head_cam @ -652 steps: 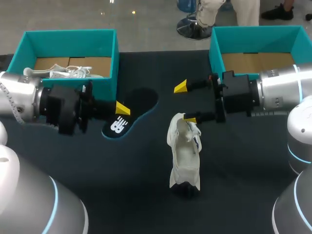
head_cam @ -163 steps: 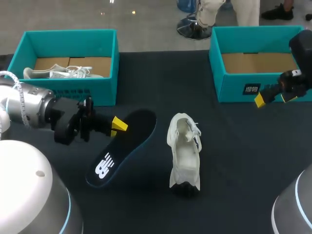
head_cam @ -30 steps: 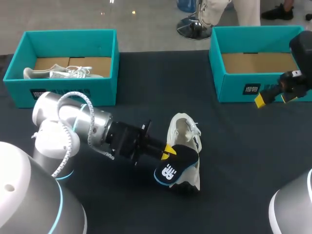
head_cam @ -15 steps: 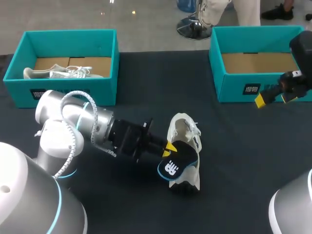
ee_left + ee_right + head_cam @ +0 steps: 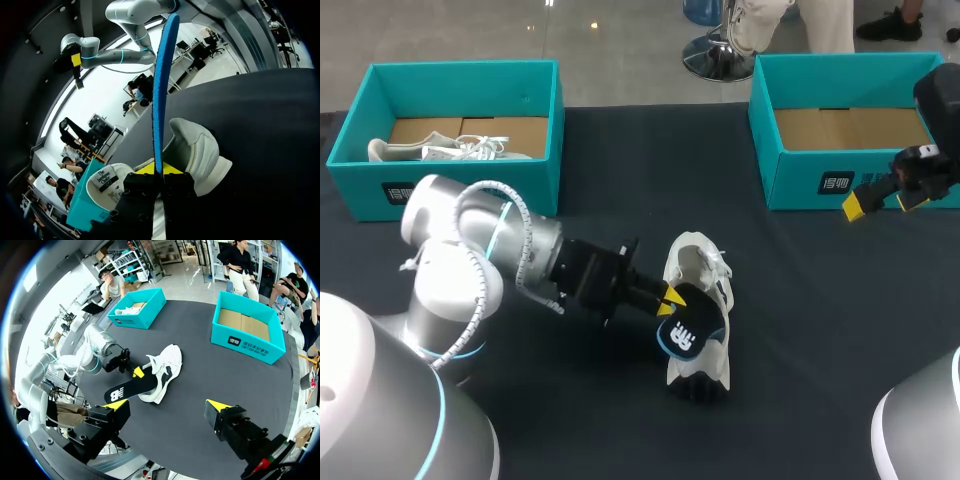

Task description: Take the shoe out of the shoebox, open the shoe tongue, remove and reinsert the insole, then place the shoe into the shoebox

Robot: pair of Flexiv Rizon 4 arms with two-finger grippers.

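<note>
Shoe [image 5: 703, 372]: white, centre frame, on desk [image 5: 800, 320]. Insole [image 5: 688, 335]: black, at shoe opening, clamped in left hand [image 5: 668, 299]. Right hand [image 5: 883, 201]: right edge, fingers apart. Left box [image 5: 460, 70], right box [image 5: 800, 185]: upper corners.

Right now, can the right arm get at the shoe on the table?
Probably yes. The right end effector hangs open by the right box, with bare table between it and the shoe. The left end effector holds the insole at the shoe's opening, blocking that side.
</note>
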